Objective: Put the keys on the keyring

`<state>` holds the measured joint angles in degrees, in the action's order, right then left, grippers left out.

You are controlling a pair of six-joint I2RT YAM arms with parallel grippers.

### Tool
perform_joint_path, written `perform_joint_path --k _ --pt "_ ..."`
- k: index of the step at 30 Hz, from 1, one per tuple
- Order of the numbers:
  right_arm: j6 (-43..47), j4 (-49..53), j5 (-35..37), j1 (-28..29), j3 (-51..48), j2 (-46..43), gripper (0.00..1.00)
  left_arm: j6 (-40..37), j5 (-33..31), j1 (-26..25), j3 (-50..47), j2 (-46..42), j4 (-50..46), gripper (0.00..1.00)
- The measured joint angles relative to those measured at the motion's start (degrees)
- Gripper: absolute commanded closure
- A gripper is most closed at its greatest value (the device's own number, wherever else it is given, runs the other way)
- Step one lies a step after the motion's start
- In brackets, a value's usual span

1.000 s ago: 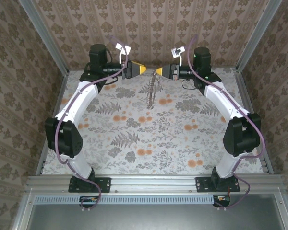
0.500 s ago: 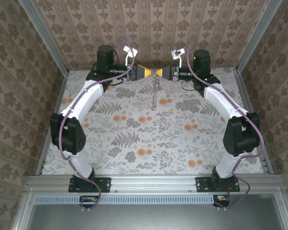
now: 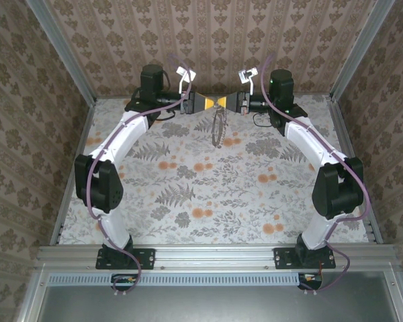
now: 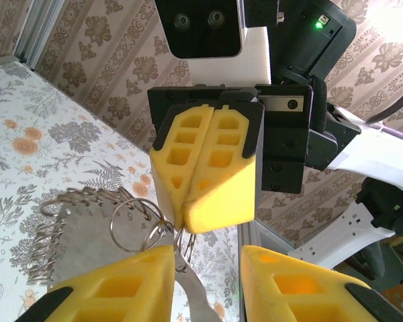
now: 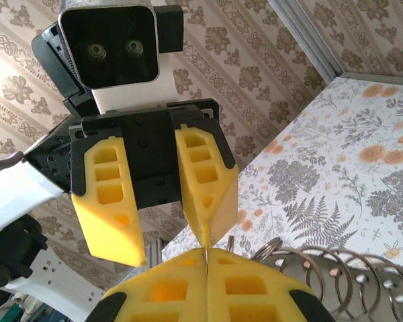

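Yellow foam fingers point(image 4: 121, 285) on the left tool point(image 4: 207, 265), set apart with a moderate gap and clamped on nothing. Against the inner face of one finger, a slim grey metal strip, apparently the key point(image 4: 190, 292), pointing up toward the spot where both tools meet; touching that finger or just beside it, cannot tell. Carried in from the left on the white left arm point(image 3: 124, 137), raised over the far middle of the table point(image 3: 188, 194), tip to tip with the opposite tool.

Hanging just below that meeting point, the keyring point(image 3: 218, 126): thin silvery wire loops bunched together and dangling. In the left wrist view, one round split loop foremost, further loops fanned out to its left.

Right tool point(image 5: 207, 253) pressed fully together, yellow fingers flush with no gap, pinching the top of the keyring at the very tip. Carried on the white right arm point(image 3: 316, 144), with a small green light point(image 4: 318, 25) on its dark housing.

Underneath, a table covering of pale material printed with grey ferns and orange blossoms. All around, brown damask wallpaper point(image 3: 221, 40) on three walls. Along the near edge, an aluminium rail point(image 3: 215, 255) bearing both arm bases. Purple cables point(image 3: 366, 194) looped along each arm.
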<state>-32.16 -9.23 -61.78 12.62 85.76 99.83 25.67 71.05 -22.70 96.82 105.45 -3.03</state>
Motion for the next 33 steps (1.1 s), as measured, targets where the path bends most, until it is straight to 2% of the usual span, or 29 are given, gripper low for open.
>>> perform_joint_path --k 22,27,33 --pt "-0.8 0.0 0.0 0.6 0.0 0.0 1.0 0.0 0.1 -1.3 0.4 1.6 -0.5 0.72" --pt "-0.8 0.0 0.0 0.6 0.0 0.0 1.0 -0.1 -0.2 -1.3 0.6 1.6 -0.5 0.78" --pt "-0.6 0.0 0.0 0.7 0.0 0.0 1.0 -0.3 -0.8 -1.3 0.8 1.6 -0.8 0.92"
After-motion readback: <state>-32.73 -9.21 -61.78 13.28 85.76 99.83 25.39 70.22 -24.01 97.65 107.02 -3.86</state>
